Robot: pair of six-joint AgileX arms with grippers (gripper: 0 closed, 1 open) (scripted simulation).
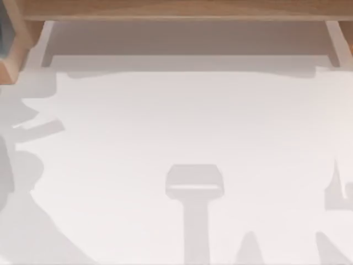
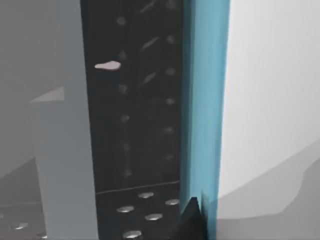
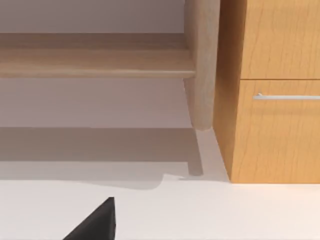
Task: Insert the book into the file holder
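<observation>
The white table [image 1: 182, 121] lay bare under the top camera, a wooden shelf [image 1: 176, 8] along its far edge. In the left wrist view the blue book [image 2: 205, 100] stood upright against the dark perforated file holder [image 2: 135, 125] — touching it. Neither gripper's spread could be told.

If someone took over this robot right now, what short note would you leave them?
Left gripper: close beside the blue book, which stands upright against the dark perforated file holder; whether it is gripping is unclear.
Right gripper: parked over the white table, facing a wooden cabinet.
Done: book is at the holder.
Left: confirm it is seated inside, then let go.
</observation>
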